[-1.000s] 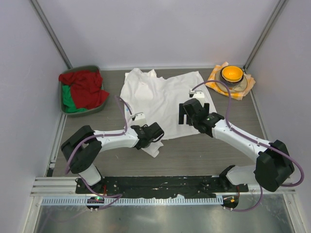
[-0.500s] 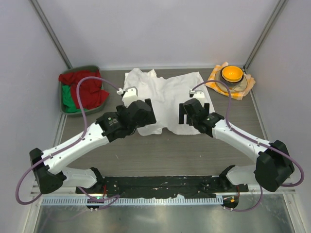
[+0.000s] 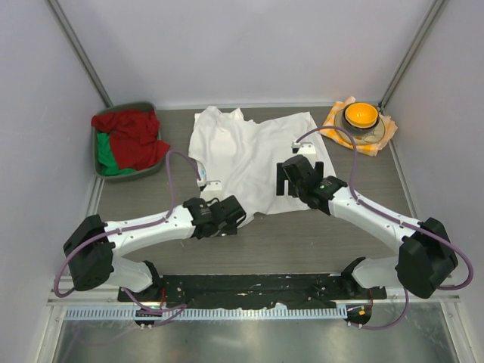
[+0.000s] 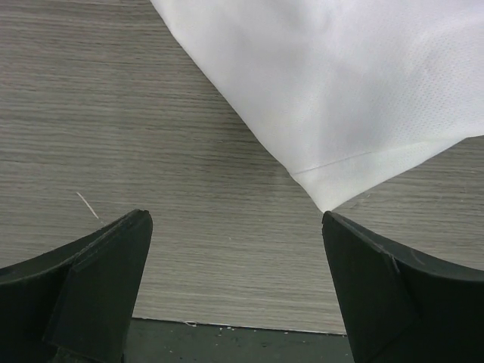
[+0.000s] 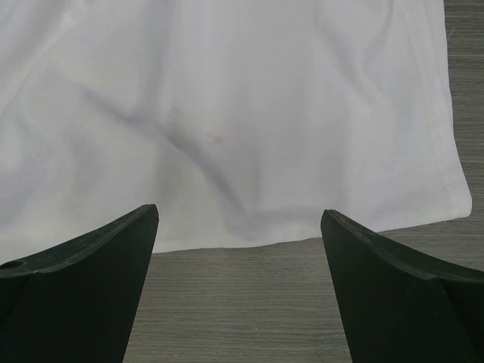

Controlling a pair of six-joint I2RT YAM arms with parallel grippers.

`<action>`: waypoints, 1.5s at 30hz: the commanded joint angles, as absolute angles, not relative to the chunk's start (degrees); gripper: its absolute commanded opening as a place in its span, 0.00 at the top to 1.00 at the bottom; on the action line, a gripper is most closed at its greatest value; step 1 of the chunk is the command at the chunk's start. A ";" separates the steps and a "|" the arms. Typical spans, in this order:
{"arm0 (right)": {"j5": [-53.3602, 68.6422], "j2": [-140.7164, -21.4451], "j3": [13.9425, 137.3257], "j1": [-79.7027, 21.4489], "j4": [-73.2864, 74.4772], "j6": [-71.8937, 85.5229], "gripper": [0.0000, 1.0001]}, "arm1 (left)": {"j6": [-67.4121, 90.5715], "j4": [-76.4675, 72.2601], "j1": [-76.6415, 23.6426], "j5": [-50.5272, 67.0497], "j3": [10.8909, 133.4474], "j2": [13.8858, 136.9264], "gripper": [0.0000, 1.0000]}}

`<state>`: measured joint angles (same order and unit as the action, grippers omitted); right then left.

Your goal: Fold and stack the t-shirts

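t-shirt (image 3: 253, 151): white, spread out and rumpled, middle of the table's (image 3: 302, 242) far edge | left hand (image 4: 234, 219): jaws wide apart, empty, over bare table at the shirt's near corner | right hand (image 5: 239, 212): jaws wide apart, empty, above the shirt's near hem | bin (image 3: 96, 155) with red and green cloth: far left corner | orange bowl (image 3: 361, 115): far right corner

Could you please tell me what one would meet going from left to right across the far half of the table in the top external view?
Green bin holding red and green cloths → white t-shirt → orange bowl on an orange-and-white checked cloth.
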<state>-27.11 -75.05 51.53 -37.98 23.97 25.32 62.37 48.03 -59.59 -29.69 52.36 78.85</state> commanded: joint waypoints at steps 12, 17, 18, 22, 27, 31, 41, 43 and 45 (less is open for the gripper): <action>-28.56 -74.18 53.17 -38.67 22.94 25.40 0.05 | 65.57 36.24 -60.21 -43.76 52.29 82.53 0.09; -28.92 -72.95 52.56 -38.76 22.85 24.96 0.05 | 61.88 30.24 -59.07 -43.60 53.70 87.53 0.21; -28.92 -72.86 52.38 -38.76 22.85 25.05 0.05 | 61.88 29.89 -58.98 -43.51 54.22 88.50 0.21; -28.56 -72.68 52.03 -38.76 22.68 24.87 0.05 | 62.58 27.87 -58.97 -41.32 55.02 92.63 0.26; -28.21 -72.51 51.77 -38.93 22.59 24.79 0.05 | 63.89 24.80 -58.80 -39.46 54.05 95.53 0.31; -28.21 -72.69 51.50 -38.85 22.41 24.79 0.05 | 64.34 23.56 -58.27 -39.29 53.09 96.24 0.69; -28.21 -73.39 52.21 -38.85 21.97 24.52 0.05 | 54.59 29.25 -52.66 -36.31 64.93 90.18 1.00; -27.95 -73.65 52.91 -38.85 21.89 24.52 0.05 | 51.96 30.40 -48.63 -32.89 71.61 90.96 1.00; -28.04 -74.09 53.61 -38.85 22.06 24.52 0.05 | 48.53 29.71 -45.46 -30.51 77.48 92.54 1.00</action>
<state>-27.33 -74.50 51.53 -38.52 24.01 25.17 56.14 30.44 -51.75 -34.06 66.00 94.37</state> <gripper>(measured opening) 0.952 0.015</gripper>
